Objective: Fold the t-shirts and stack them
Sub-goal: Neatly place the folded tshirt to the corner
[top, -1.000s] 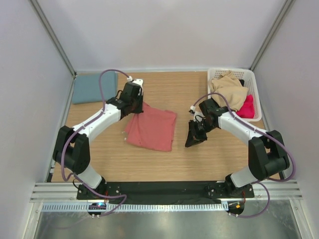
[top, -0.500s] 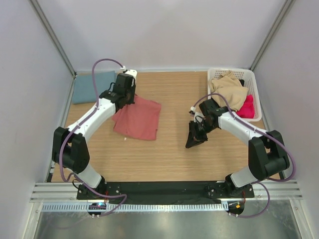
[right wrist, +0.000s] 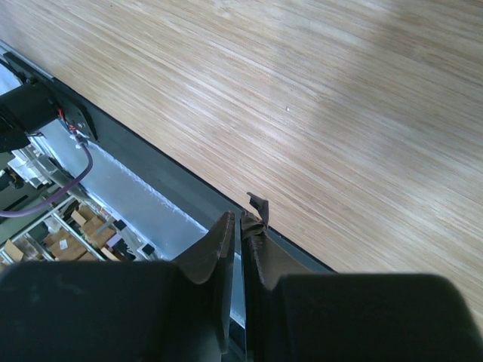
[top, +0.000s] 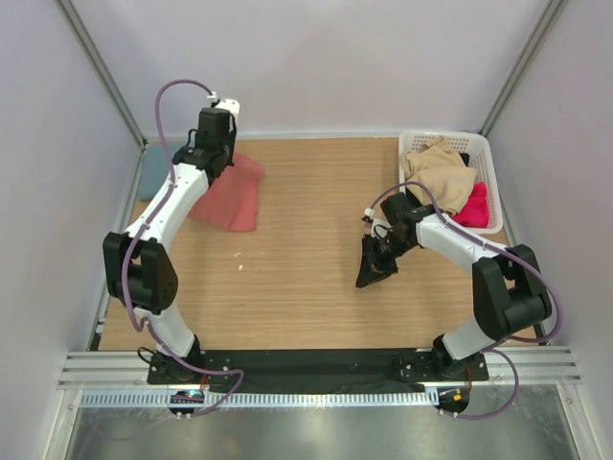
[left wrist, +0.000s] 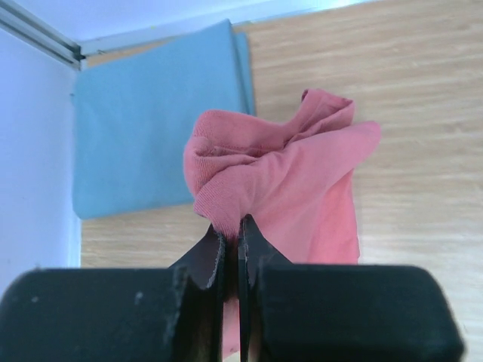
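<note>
The white basket (top: 482,146) at the far right corner holds a crumpled beige cloth (top: 441,172) and a bright pink cloth (top: 474,206) at its near right side. My left end effector (left wrist: 232,226) is pinched tight on a bunched fold of the red shirt (left wrist: 287,173), which hangs from it at the far left of the bench (top: 306,278). I cannot tell whether its lower edge touches the wood. Just left of it the blue shirt (left wrist: 151,136) lies folded flat in the far left corner, its left edge along the wall (top: 86,192). My right end effector (right wrist: 240,220) hangs right of center, its fingers drawn almost together with only a slit between them and nothing in them. The bare light wood spreads wide between my two arms. Pale grey panels close in the left, far and right sides, and a dark plate (top: 316,362) runs along the near edge.
</note>
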Tool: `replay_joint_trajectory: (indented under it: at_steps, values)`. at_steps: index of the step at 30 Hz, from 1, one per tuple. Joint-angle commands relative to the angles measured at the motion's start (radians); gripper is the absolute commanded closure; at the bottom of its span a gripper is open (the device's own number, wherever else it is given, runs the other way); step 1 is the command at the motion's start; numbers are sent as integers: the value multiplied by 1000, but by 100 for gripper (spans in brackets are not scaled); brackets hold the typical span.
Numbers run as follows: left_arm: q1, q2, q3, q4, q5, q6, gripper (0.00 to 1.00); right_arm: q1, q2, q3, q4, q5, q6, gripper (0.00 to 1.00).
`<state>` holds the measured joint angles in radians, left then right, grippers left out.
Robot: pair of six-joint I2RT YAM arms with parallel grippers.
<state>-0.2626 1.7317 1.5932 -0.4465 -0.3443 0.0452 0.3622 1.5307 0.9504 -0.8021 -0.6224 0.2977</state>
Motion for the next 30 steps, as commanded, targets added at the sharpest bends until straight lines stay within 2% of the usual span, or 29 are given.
replay_joint_trajectory:
  at_steps: [1,10,14,22,30]
  values:
    - [26,40,106,45,-25,54,100,-2,9,40,-3,-31,8,85]
    - [57,192,373,9,-51,120,100,-2,39,22,23,-54,14,85]
    - [69,219,441,-32,-71,145,100,-3,55,37,21,-59,18,85]
    - [89,155,406,-35,-99,180,100,-3,86,114,7,-51,29,85]
    - [144,135,409,-18,-84,167,100,-2,120,116,9,-62,24,85]
